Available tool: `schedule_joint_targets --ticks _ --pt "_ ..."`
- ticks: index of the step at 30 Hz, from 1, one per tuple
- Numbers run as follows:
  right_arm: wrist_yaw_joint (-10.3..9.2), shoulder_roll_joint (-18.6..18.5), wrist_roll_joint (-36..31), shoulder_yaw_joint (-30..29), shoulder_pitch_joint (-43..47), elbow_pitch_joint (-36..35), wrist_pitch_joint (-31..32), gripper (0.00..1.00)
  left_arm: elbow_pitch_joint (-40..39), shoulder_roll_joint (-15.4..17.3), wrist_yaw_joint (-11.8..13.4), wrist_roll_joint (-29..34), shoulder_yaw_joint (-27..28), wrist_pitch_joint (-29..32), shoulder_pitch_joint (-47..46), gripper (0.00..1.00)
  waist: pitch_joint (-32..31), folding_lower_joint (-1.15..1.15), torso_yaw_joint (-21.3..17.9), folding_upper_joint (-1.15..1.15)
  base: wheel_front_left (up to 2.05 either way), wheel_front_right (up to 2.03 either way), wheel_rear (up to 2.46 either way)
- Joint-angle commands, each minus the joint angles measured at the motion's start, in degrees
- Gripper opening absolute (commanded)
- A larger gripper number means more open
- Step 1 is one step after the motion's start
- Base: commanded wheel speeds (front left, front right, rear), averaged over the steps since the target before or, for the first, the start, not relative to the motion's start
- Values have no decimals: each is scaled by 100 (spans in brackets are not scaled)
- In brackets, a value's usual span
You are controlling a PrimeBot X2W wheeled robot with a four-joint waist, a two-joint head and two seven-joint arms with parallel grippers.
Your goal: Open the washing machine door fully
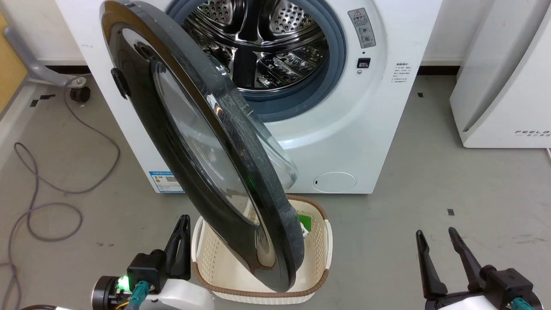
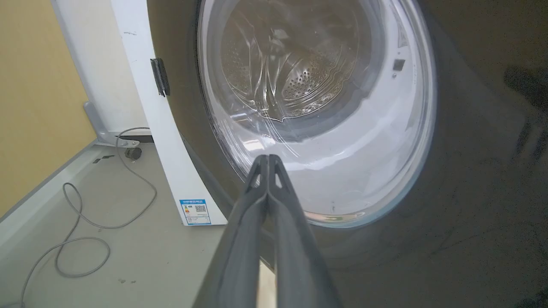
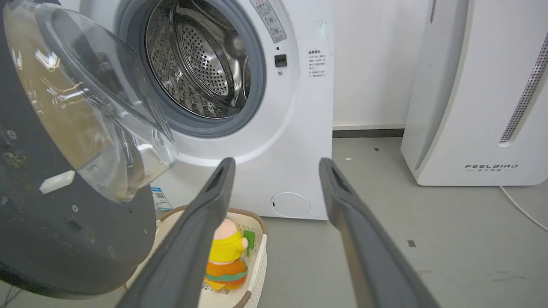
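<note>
Progress looks partway: in the head view the washing machine door (image 1: 202,172) stands swung out from the washing machine (image 1: 344,129), hinged at the robot's left, its free edge above a basket (image 1: 320,254). The left end effector (image 1: 184,219), fingers pressed together around nothing, sits just beside the door's outer face. The right end effector (image 1: 435,233), spread and empty, is well apart.

In the left wrist view the closed fingers aim at the door's clear centre, low down; contact I cannot tell. Pushing there would likely shut it.

In the right wrist view the inner face looks reachable. Press there near the free edge, following the hinge arc leftward, clear of the toy (image 3: 227,252).
</note>
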Motion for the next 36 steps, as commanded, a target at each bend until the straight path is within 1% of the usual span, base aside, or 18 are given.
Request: schedule_joint_targets --ticks 1,5,9,13,18,23,25,29,33,34,36 --pt "3 24 17 12 -69 14 -25 100 11 8 -15 -42 13 -32 52 0 1 0 2 0 0 0 0" --pt "3 24 6 9 -80 15 -25 100 -101 8 -2 -40 42 -32 6 0 15 0 5 0 0 0 0" --pt "3 25 29 9 -80 15 -25 100 -521 27 38 38 72 -32 -93 0 36 0 22 0 0 0 0" --pt "3 25 40 -10 -79 18 -25 100 -1239 79 102 181 115 -32 -210 0 36 0 39 0 0 0 0" --pt "3 25 49 -27 -89 30 -25 100 -2323 123 204 352 145 -32 -405 0 16 0 52 0 0 0 0" --pt "3 25 63 -36 -93 48 -25 100 -3359 132 250 488 35 -32 -633 0 5 0 62 0 0 0 0" --pt "3 25 67 -45 -104 51 -25 100 -3694 143 200 517 -81 -32 -752 0 13 0 69 0 0 0 0" --pt "3 25 85 -46 -125 76 -25 100 -4138 138 11 494 -472 -32 -960 0 10 0 66 0 0 0 0" --pt "3 25 133 -47 -121 141 -25 100 -4279 102 -191 397 -1042 -32 -1070 0 -22 0 44 0 0 0 0" --pt "3 25 133 -47 -121 141 -25 100 -4279 102 -191 397 -1042 -32 -1070 0 -22 0 44 0 0 0 0" --pt "3 25 146 -74 -112 182 -25 100 -4255 84 -277 344 -1354 -32 -1079 0 -48 0 34 0 0 0 0"
